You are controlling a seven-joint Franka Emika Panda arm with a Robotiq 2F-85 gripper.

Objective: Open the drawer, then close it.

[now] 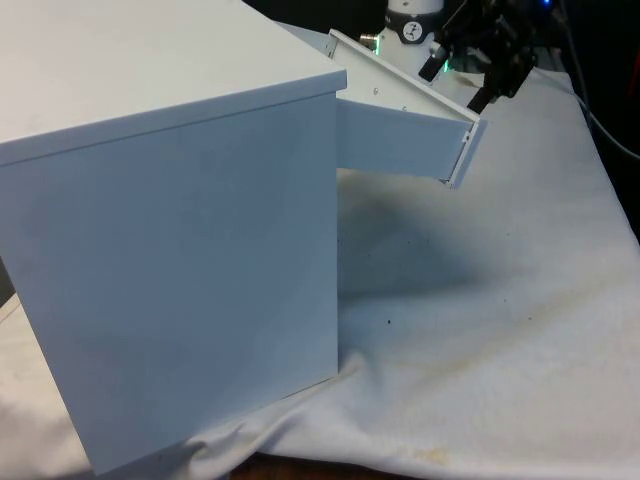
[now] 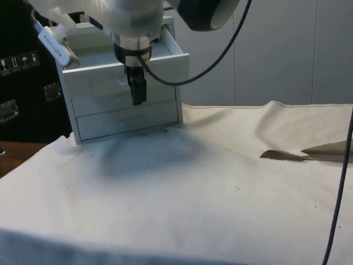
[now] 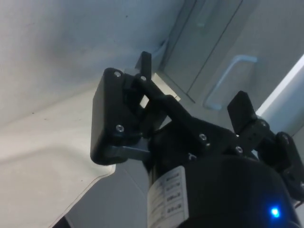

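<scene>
Drawer (image 1: 405, 140), the upper one of a white chest of drawers (image 1: 180, 250): pulled well out, projecting from the chest's far side toward the front view's right. Front panel (image 2: 124, 83) seen face-on in the side view, standing forward of the lower drawer front (image 2: 129, 118), which sits flush and closed. Pale bow handle (image 3: 228, 80) on a drawer front in the wrist view, untouched.

Gripper (image 1: 480, 75), black, just beyond the open drawer's outer end in the front view, level with its top edge. In the side view hanging in front of the upper drawer panel, one finger (image 2: 138, 91) pointing down across the panel's lower edge; contact with the panel not clear. Jaws parted wide in the wrist view, the two fingertips (image 3: 145, 61) well apart, with nothing between them and nothing held; handle lying beyond the gap, not within it.

Chest standing on the bench (image 1: 480, 330) under a white cloth, at the front view's left, with its plain side and top turned to that camera. Cloth rumpled along the chest's base, faintly speckled and stained, shadowed beneath the open drawer. In the side view, cloth wrinkled and folded up at its right (image 2: 309, 154). Black cable (image 2: 220, 49) looping from the arm down to the gripper.
</scene>
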